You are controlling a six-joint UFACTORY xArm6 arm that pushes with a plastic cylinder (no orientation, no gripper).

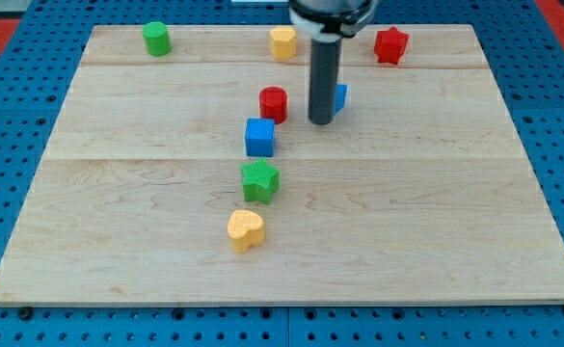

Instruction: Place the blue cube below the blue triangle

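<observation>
Right now my tip [321, 121] stands just to the view's right of the red cylinder [274, 102], hiding most of the blue triangle [340, 95]. Toward the view's bottom-left of that cylinder, the blue cube [259, 137] rests on the desk [436, 212]. No claw shows; its state cannot be told.

I'm working in a lab-style test setup. A pale wooden board [291, 241] lies on a blue perforated mounting plate [12, 135] running from 9 to 3 o'clock. Red matting [2, 24] shows at 10 o'clock.
</observation>
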